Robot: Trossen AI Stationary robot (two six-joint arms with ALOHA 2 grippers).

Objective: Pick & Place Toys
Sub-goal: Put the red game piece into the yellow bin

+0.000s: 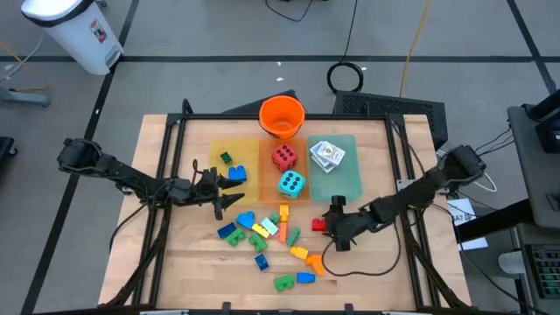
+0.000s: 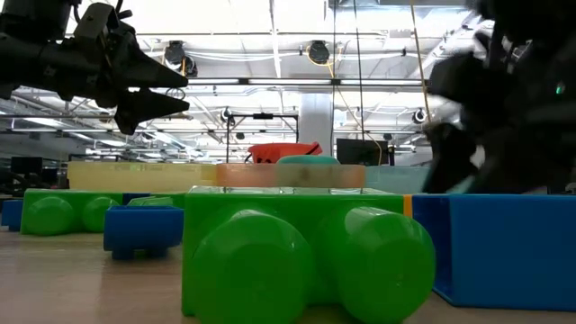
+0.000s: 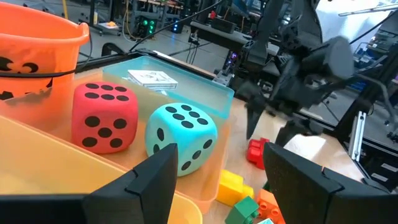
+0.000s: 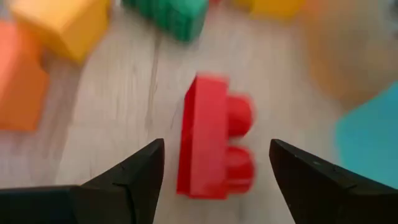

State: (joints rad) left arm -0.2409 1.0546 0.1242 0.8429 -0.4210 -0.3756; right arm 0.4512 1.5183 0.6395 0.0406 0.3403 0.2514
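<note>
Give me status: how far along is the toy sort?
Done: red die and teal die on the orange tray, card packs on the green tray. In hand: right gripper open around a red brick. Left: most bricks loose on the table.

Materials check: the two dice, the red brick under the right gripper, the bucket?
Red die and teal die: likely foam, with a matte, faintly textured skin and soft rounded corners. Red brick: looks like hard moulded plastic, smooth and slightly glossy, with crisp edges and round studs. Orange bucket: seemingly thin plastic, smooth with a rolled rim and printed black shapes.
</note>
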